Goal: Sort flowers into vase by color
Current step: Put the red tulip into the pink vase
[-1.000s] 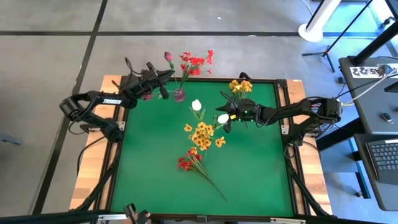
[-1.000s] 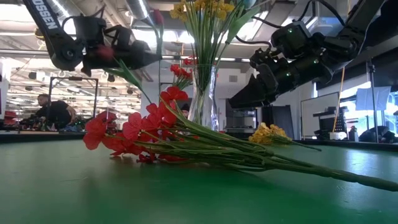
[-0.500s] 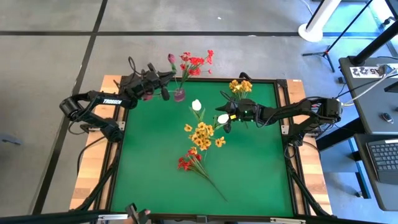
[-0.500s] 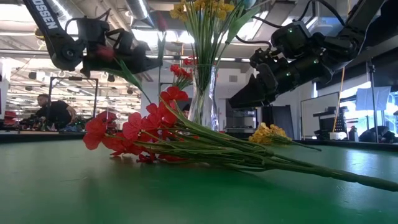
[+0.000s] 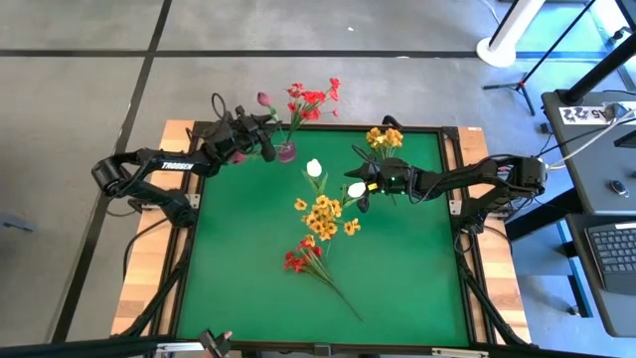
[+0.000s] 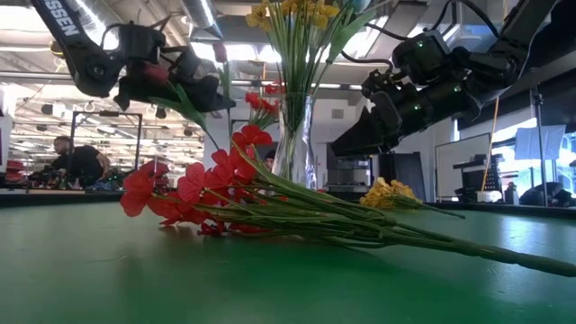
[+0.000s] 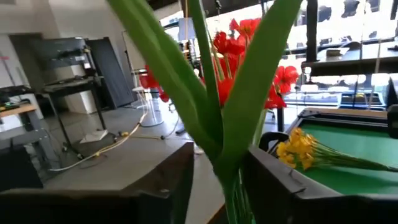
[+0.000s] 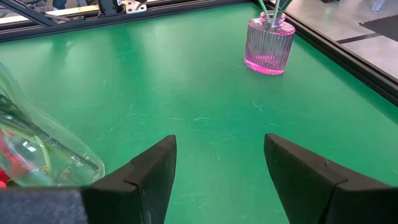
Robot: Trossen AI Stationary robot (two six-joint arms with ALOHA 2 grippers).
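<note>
We saw the green felt surface point(image 5: 397, 278) carrying loose red point(image 5: 296, 261) and yellow-orange artificial sprays point(image 5: 323, 213). The left gripper point(image 5: 264, 138) hovered beside the pink ribbed glass vase point(image 5: 286, 151), jaws parted around a green stem point(image 7: 214, 124). The right gripper point(image 5: 364, 187) hung mid-surface, jaws open, empty.

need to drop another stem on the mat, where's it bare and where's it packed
Bare green mat runs along the left side below the pink vase, and along the right below the right gripper. The near edge is also free. The centre is crowded: white buds, yellow spray and red spray lie close together there.
</note>
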